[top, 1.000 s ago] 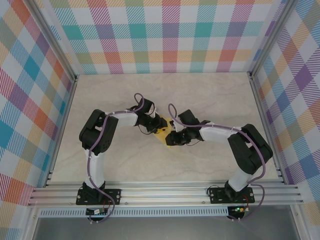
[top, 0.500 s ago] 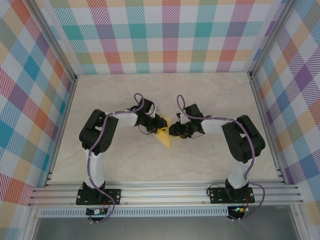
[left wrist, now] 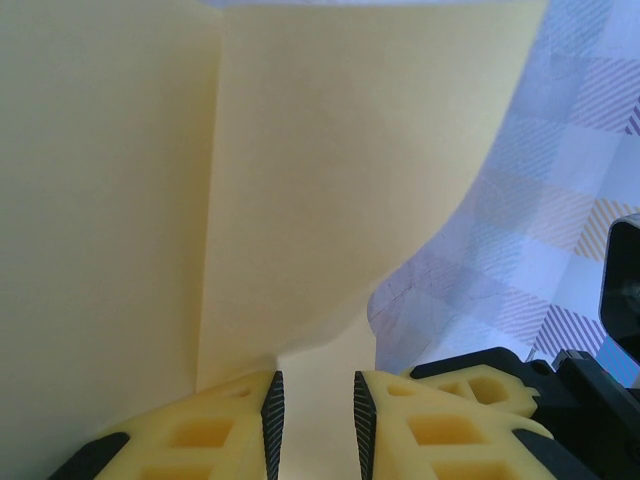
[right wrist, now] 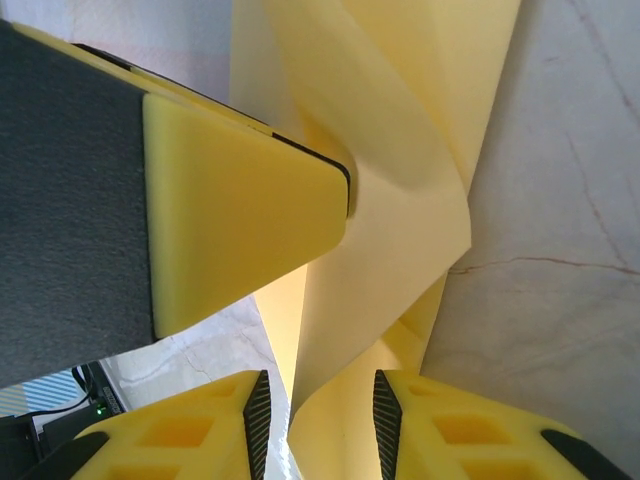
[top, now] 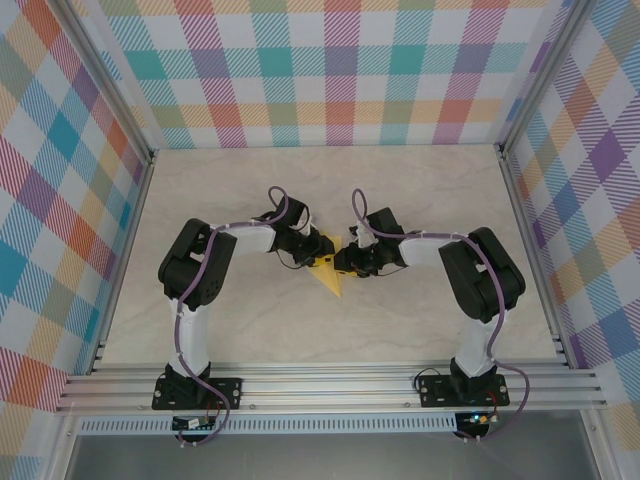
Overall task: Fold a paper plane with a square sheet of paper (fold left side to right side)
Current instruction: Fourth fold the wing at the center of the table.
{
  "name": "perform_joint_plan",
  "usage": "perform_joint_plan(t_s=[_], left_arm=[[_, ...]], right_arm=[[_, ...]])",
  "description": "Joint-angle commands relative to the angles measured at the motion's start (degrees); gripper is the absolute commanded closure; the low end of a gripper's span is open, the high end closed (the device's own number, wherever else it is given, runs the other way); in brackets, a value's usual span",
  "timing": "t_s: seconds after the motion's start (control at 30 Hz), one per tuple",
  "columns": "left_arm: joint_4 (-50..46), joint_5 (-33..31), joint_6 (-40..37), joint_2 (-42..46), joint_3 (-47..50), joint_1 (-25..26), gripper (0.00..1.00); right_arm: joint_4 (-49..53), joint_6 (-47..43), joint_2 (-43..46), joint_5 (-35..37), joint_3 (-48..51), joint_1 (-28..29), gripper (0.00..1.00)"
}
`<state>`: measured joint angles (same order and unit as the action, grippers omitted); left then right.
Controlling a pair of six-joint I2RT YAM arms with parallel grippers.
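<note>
the right tool [right wrist: 322, 420] is seen with its pads a little apart. a raised band of the yellow paper [right wrist: 400, 230] runs down into the gap, and no pinch on it can be made out. the left tool [left wrist: 315, 410] is likewise set narrowly apart, with paper shown beyond the gap and a creased flap standing just beside its left pad. from above, the paper is found as a small pointed shape near the middle of the desk [top: 420, 200], between the two tools, its tip aimed at the near edge. the side-to-side fold is judged to be in hand, not yet pressed flat. next, the lifted flap would need to be carried across, the edges matched and the crease pressed. both arms are bent at the elbow, with forearms turned inward and wrists nearly meeting.
</note>
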<state>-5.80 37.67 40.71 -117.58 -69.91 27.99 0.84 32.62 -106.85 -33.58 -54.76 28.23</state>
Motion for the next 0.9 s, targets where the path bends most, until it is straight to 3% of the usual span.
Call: perform_joint_plan(t_s=[0.0, 0.5, 0.87], left_arm=[[-3.34, -3.24, -0.28, -0.79, 1.62, -0.13, 0.73], [-3.34, -3.13, -0.32, -0.76, 1.62, -0.13, 0.73], [-3.27, -3.04, -0.53, -0.52, 1.64, -0.17, 0.73]], right_arm=[[-1.28, 0.41, 0.09, -1.81, -0.48, 0.51, 0.67], [0.49, -0.93, -2.34, -0.28, -0.98, 1.08, 0.85], [2.94, -3.09, -4.22, 2.03, -2.24, 1.13, 0.88]])
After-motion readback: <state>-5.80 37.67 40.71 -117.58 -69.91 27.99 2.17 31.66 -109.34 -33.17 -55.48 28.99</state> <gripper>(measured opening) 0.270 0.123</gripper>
